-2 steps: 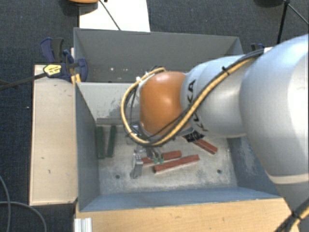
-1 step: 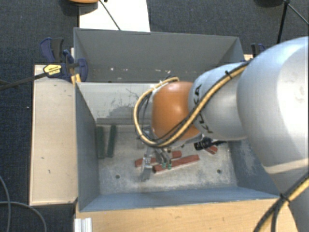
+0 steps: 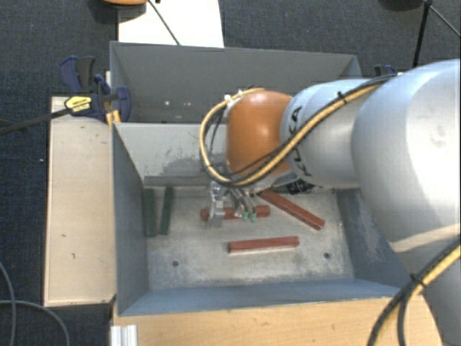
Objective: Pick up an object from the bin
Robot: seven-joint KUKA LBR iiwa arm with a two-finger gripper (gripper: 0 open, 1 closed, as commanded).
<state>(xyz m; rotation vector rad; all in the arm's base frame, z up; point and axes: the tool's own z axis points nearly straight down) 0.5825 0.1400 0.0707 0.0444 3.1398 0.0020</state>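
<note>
My gripper (image 3: 232, 212) hangs low in the middle of the bin, under the orange wrist cover. Its fingers straddle a short reddish-brown bar (image 3: 261, 212) that lies flat on the floor. Its left end pokes out beside one finger and its right end beside the other. A second reddish-brown bar (image 3: 263, 245) lies level just in front of the gripper. A third one (image 3: 295, 208) slants down to the right, partly under the arm.
Two dark green bars (image 3: 156, 210) stand side by side along the bin's left wall. The arm covers the bin's back right part.
</note>
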